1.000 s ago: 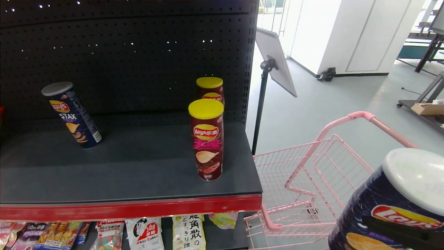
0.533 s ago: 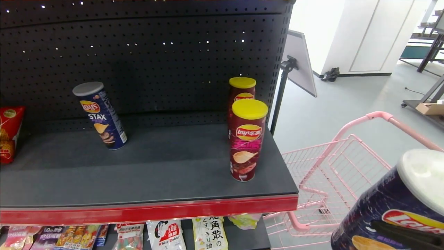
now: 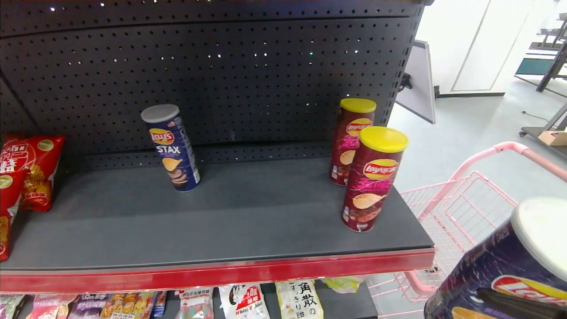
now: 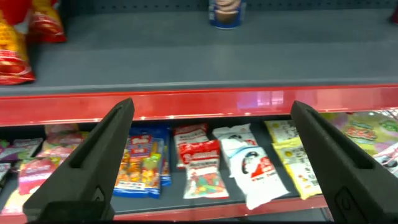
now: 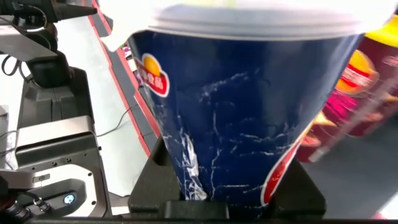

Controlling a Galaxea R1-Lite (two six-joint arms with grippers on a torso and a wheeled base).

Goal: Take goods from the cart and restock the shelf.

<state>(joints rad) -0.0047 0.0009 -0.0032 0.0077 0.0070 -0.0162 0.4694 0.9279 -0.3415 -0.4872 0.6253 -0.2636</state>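
Dead ahead in head view: black shelf (image 3: 248,221) with a red front lip, perforated back panel (image 3: 248,66) behind it. Pink cart (image 3: 460,204) sits at 4 o'clock, off the shelf's right end, wire basket and handle bar visible. Held blue can (image 3: 491,270) is at 5 o'clock, close to the camera, white lid up, right of the shelf end with the cart behind it. Right gripper (image 5: 230,202) is clamped on that can low on its body, black fingers (image 5: 155,180) on either side. One finger bar crosses the can's label in head view. Left gripper (image 4: 214,155) has its jaws spread wide with nothing between them, moving sideways in front of the red lip and facing the lower tier. On the shelf, red snack bags (image 3: 29,173) are at 9 o'clock at the far left end, against the back panel. Front maroon can (image 3: 374,177), yellow lid, stands at 3 o'clock near the right end. Rear maroon can (image 3: 352,139) is at 11 o'clock from it, just behind; can't tell if they touch. Shelved blue can (image 3: 170,146), grey lid, stands at 9 o'clock toward the back, well apart from the maroon pair. Snack packets (image 3: 243,301) lie at 6 o'clock under the lip.
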